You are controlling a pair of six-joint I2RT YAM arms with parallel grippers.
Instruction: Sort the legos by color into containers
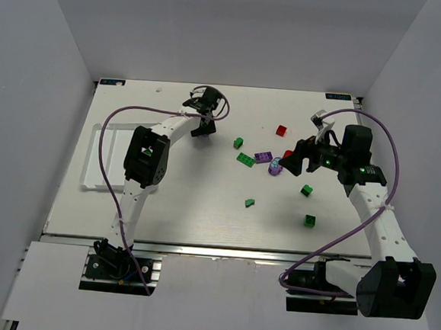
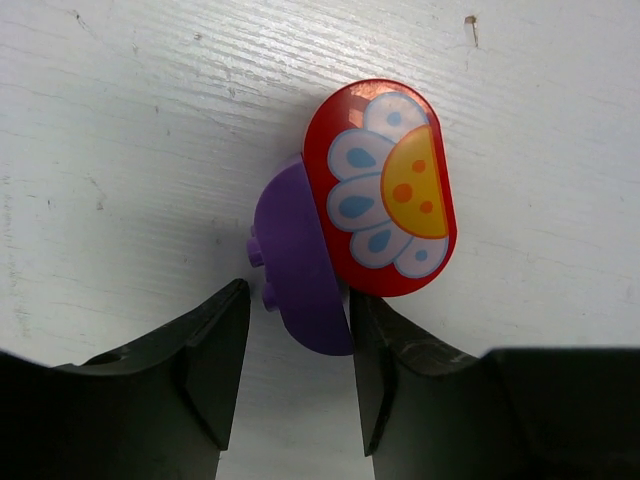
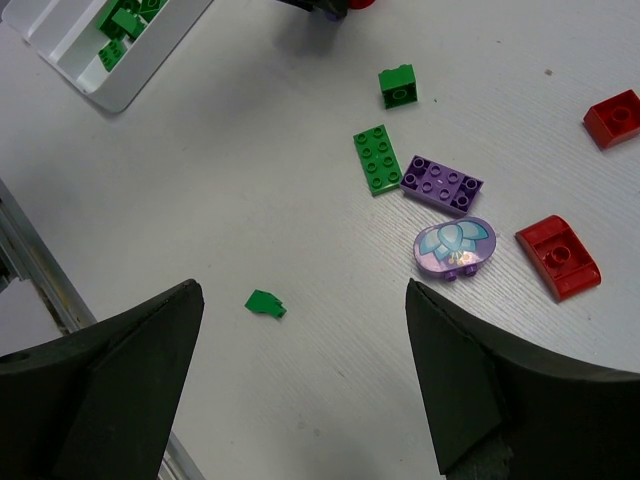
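White walls box in a pale surface [image 1: 200,232]. The compartment tray [image 1: 101,129] lies at its left edge, and most of the loose bricks are scattered right of centre.

The sorting looks begun but far from finished. In the right wrist view a few green bricks [image 3: 120,25] sit together in one compartment of the tray. No red or purple ones show there, though much of the tray is out of frame or hidden by the left arm.

Loose on the surface:
- a green plate [image 3: 377,158] just beside a purple plate [image 3: 442,183]
- a rounded purple brick with a pale flower print [image 3: 455,245] close by them
- a curved red brick [image 3: 558,257]
- a square red brick [image 3: 613,118]
- a square green brick [image 3: 398,85]
- a small green piece [image 3: 265,303]
- in the top view, a green cube [image 1: 307,190] and a second green cube [image 1: 309,220] nearer the right arm

The left fingers [image 2: 215,370] are at the far middle of the surface, well apart from the tray. They stand narrow around an upended purple brick [image 2: 300,270] joined to a red oval piece with a daisy print [image 2: 385,185]. One finger touches the purple edge and a sliver of gap shows at the other, so I judge it not yet gripped.

The right fingers [image 3: 120,360] are spread wide, hold nothing, and hover above the purple cluster.

About ten bricks seem left to sort, including every red and purple one in view.
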